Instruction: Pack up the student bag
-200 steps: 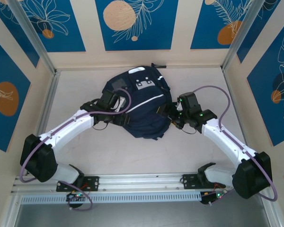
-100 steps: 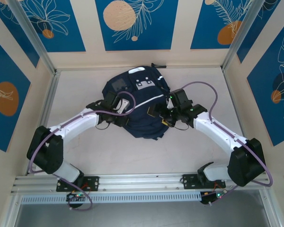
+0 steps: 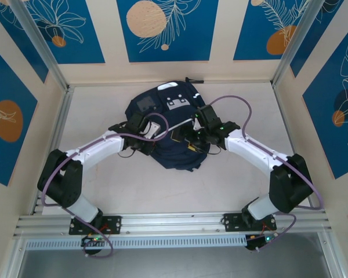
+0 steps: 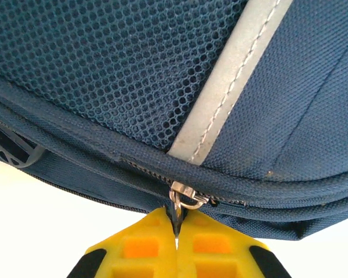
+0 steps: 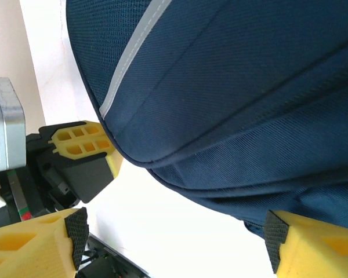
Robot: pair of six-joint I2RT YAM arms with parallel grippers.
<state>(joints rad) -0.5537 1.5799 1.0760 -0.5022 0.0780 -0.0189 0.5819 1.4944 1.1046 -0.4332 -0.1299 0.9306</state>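
Two arms rose from the rail [image 3: 174, 223] at the near edge of the table [image 3: 104, 191] and bent inward to meet over the student bag [image 3: 173, 113]. Bare tabletop lay between the rail and the bag's near end, and more open room ran along both side walls. The bag lay flat in the far middle of the table. Its long axis ran near to far, leaning slightly right, with the rounded bottom toward the arms and the top loop [image 3: 189, 80] pointing at the back wall, almost touching it.

On the bag's left flank, the left gripper [image 4: 177, 243] was clenched on the zipper pull [image 4: 182, 200]. Its yellow fingertips [image 4: 142, 246] were pressed together on the dark tab, just below the closed zipper seam. Above the seam came a mesh panel [image 4: 116, 63] and the grey reflective stripe [image 4: 232, 87].

From the right, the right gripper [image 5: 174, 243] stood released, its jaws spread wide at the bag's edge, with white table beneath them. The navy fabric bulged above them.
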